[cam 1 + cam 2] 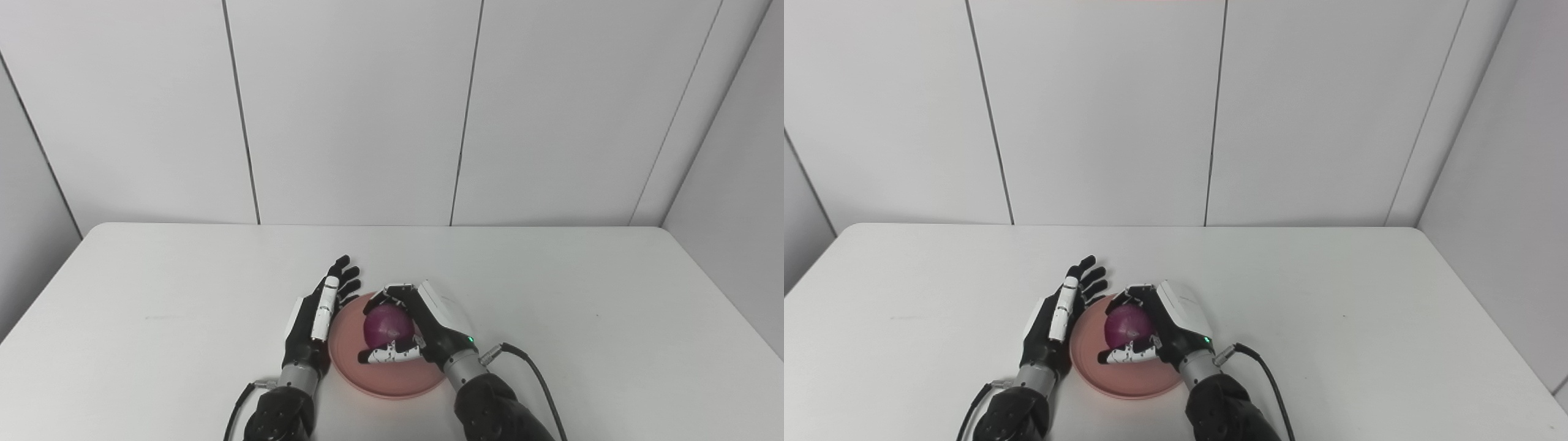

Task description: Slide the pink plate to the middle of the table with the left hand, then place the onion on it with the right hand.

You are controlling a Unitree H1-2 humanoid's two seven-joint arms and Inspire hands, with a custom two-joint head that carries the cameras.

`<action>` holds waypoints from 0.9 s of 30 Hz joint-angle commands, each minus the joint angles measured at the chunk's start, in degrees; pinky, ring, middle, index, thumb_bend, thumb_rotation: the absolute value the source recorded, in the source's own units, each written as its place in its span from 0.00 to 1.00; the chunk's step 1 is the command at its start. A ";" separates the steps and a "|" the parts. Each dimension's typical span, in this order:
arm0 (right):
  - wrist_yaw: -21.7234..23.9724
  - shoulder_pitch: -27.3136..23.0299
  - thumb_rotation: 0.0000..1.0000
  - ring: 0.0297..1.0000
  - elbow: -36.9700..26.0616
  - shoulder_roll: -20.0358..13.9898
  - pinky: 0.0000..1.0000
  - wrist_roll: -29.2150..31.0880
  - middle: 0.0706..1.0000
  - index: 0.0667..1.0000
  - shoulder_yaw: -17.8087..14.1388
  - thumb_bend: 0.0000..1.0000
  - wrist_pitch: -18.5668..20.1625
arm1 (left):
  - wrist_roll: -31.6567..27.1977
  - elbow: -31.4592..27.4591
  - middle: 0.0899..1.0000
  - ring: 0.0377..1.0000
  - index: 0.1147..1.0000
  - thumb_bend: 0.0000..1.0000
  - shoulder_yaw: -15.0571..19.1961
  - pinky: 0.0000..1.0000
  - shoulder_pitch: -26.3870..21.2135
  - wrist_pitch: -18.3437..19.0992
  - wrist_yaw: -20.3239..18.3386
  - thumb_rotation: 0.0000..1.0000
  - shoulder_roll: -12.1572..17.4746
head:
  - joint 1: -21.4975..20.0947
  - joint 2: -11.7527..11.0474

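Placement of the onion (388, 325) was the step in hand, judging from how things lay. The plate (392, 378) sat on the tabletop (588, 294) toward its near edge and roughly midway across, so the slide looked already done, though whether it counted as the true middle was hard to say. The right robot hand (409, 326) was wrapped around the onion directly over the plate, fingers (395, 291) curled over the far side and the thumb (387, 354) hooked under the near side, so it was gripping the onion. Whether the onion already touched the plate or hung just above it could not be told from either eye view. The left robot hand (318, 312) lay just beside the plate's left rim, fingers straight and spread, holding nothing; contact with the rim could not be made out. The next move seemed to call for lowering the onion until it bore on the plate, then spreading fingers and thumb apart and lifting the right robot hand away cleanly. Being round, the onion would likely roll if a finger dragged it on release, so a straight, slow withdrawal looked wise. The left robot hand beside the rim could steady the plate meanwhile.
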 commanded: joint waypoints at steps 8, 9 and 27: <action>-1.16 -2.95 0.00 0.38 0.82 -0.62 0.38 -0.85 0.42 0.51 -0.31 0.51 -1.87 | 0.30 0.19 0.85 0.85 0.85 0.48 -0.18 0.81 0.10 0.69 0.65 1.00 -0.74 | 0.24 0.24; -1.26 -2.96 0.00 0.39 1.00 -0.76 0.39 -1.01 0.42 0.51 -0.22 0.51 -1.98 | 0.33 0.05 0.85 0.84 0.85 0.48 -0.16 0.81 0.14 0.96 0.79 1.00 -0.82 | 0.29 0.35; -1.40 -2.24 0.20 0.71 -0.19 -2.22 0.71 -4.70 0.70 0.68 1.06 0.75 -2.51 | 0.67 0.02 0.86 0.85 0.87 0.50 -0.66 0.87 0.09 1.67 1.07 1.00 -0.51 | 0.21 0.40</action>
